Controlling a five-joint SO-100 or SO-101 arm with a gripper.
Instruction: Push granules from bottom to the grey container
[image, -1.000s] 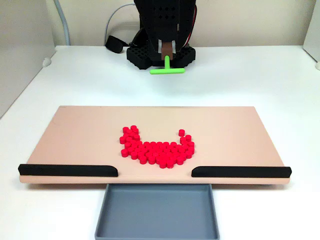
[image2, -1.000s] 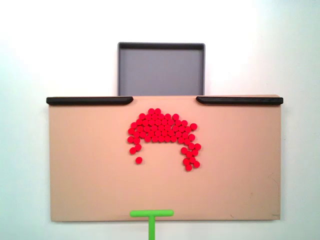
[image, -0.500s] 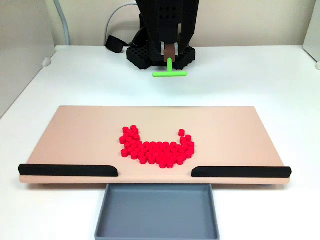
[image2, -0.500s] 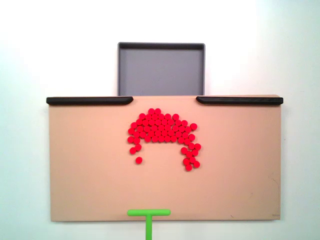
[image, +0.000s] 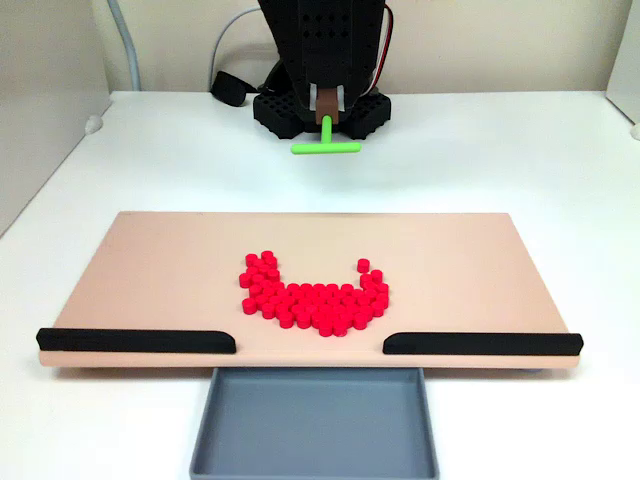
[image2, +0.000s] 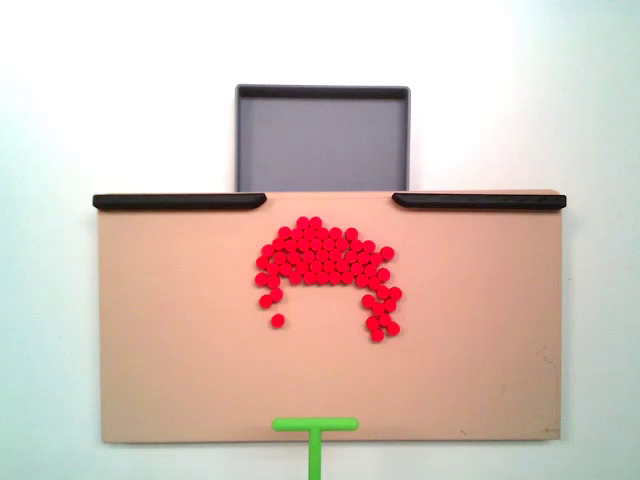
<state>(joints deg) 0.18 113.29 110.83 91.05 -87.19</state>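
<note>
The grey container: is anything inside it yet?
Nothing visible inside the grey container; its floor looks bare in both fixed views. All the granules sit on the board, whose edge hides a strip of the container.

Black perforated arm (image: 325, 40), red wires, black base (image: 275, 108).

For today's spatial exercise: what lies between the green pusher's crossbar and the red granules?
In a fixed view, just bare beige board between the green pusher and the granules.
</note>
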